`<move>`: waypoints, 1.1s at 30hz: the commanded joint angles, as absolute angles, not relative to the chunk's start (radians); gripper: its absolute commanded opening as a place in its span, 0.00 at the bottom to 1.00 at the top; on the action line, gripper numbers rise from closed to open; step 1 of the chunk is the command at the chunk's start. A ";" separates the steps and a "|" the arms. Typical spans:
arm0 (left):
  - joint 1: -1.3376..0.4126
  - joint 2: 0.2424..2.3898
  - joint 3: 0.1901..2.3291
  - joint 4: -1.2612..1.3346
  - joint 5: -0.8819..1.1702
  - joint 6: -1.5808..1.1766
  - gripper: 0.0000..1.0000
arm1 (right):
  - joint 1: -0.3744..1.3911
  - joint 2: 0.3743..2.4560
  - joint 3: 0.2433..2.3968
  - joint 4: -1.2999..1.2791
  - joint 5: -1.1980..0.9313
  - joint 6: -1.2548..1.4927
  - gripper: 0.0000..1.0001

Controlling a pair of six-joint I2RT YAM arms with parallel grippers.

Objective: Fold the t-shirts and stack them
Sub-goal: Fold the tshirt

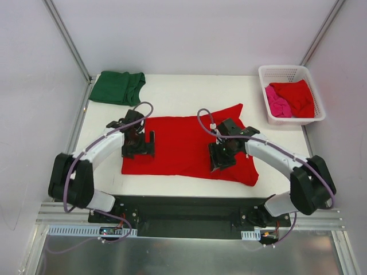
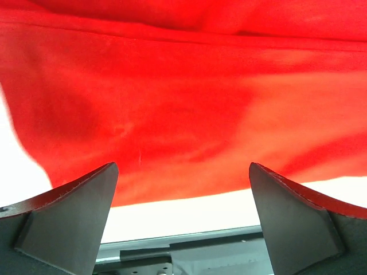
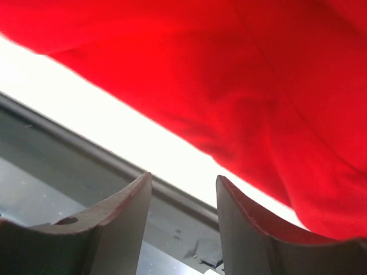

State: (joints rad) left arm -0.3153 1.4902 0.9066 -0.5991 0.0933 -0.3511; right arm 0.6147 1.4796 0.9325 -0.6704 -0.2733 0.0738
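Fold | left pincer (image 1: pixel 140 146) spread wide, right pincer (image 1: pixel 222 156) half-open, both empty above red t-shirt (image 1: pixel 183 143) | we should pinch near-edge corners together.

Matt red cloth t-shirt (image 1: pixel 183 146), white plastic basket (image 1: pixel 312 117)

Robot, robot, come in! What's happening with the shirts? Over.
Left end effector wide open, right end effector part open, both empty. Bright red cloth t-shirt spread on white table. Nothing in the way.
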 commanded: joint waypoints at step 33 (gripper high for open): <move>-0.328 1.255 1.023 -0.554 0.155 -0.324 0.99 | 0.408 1.365 0.799 -0.447 0.138 0.351 0.55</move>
